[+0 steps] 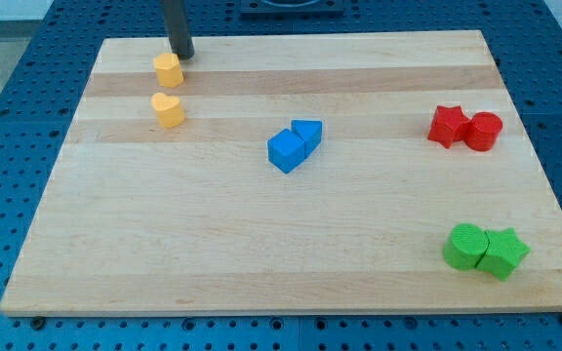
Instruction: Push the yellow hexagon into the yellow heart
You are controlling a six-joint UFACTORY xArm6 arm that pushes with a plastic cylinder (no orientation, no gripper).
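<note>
Sitting just above and right of the hexagon (168, 69), tip (181, 55) bare, no claw to open or close. Lying just below it, apart, the heart (168, 109); pushing straight down-view looking right.

My tip (182, 55) just above yellow hexagon (168, 69) — yellow heart (168, 109) below.

Taking the cube (285, 151) near the middle of the table (261, 253) as landmark: a triangular block (308, 132) touches it toward the view's upper right. The hexagon (168, 69) and heart (168, 109) lie far to its upper left, hexagon above heart, slightly apart. My tip (182, 54) sits just above the hexagon. One touching pair (465, 128) lies to its right, another (485, 250) to its lower right.
</note>
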